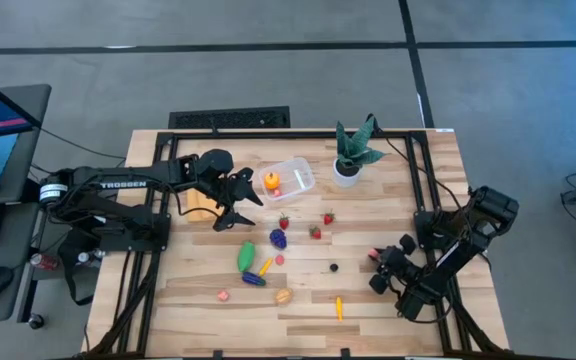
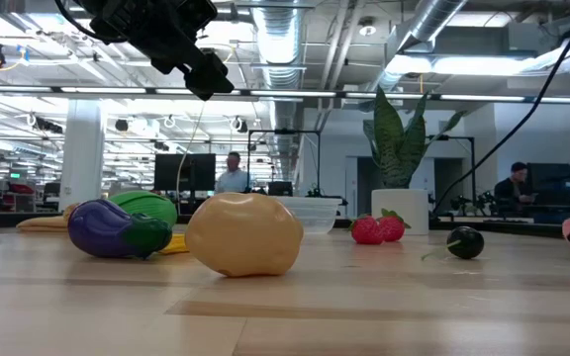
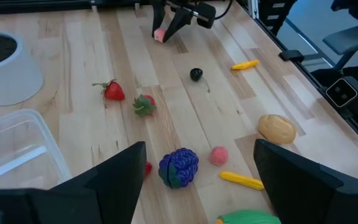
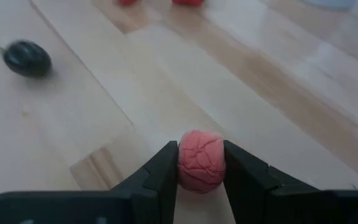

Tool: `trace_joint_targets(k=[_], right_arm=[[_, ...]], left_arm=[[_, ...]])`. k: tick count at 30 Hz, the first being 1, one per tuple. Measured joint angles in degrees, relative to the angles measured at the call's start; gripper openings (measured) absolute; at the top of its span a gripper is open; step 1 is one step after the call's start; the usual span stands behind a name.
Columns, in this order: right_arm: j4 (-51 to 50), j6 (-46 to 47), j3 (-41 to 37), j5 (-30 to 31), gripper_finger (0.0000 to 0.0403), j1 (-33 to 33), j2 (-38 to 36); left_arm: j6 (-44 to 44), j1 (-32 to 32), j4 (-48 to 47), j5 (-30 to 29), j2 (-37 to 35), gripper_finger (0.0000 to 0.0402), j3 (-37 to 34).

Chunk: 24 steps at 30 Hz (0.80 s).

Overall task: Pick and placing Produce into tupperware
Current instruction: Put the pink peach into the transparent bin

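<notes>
My right hand (image 4: 201, 171) is closed on a small pink wrinkled fruit (image 4: 201, 165), low over the wooden surface (image 1: 388, 300) near its right edge. My left hand (image 1: 240, 200) hovers wide open and empty, just beside the clear tub (image 1: 290, 178), which holds an orange piece (image 1: 272, 181). Grapes (image 3: 179, 166), strawberries (image 3: 113, 91) and other bits lie scattered between.

pink veined ball (image 4: 201, 158), black jaws

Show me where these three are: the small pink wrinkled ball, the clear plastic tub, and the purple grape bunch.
pink wrinkled ball (image 4: 201, 160): right wrist view, middle of its front, between the right gripper's fingers.
clear plastic tub (image 1: 297, 178): high view, bare floor.
purple grape bunch (image 3: 179, 167): left wrist view, centre of the cluster.
</notes>
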Motion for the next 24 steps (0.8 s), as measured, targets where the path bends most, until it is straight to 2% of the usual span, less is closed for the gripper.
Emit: trace_joint_targets(k=[11,17,24], right_arm=[[3.8,-5.9,0.0,8.0,0.0109,-0.1,0.0],[3.9,-6.2,0.1,11.2,0.0109,-0.7,-0.4],[8.5,-17.6,0.2,14.2,0.0109,-4.2,-3.6]], left_arm=[[0.1,0.0,0.0,0.0,0.0,0.0288,0.0],[0.5,0.0,0.0,0.0,0.0,0.0288,0.0],[0.5,0.0,0.2,0.0,0.0,0.0288,0.0]])
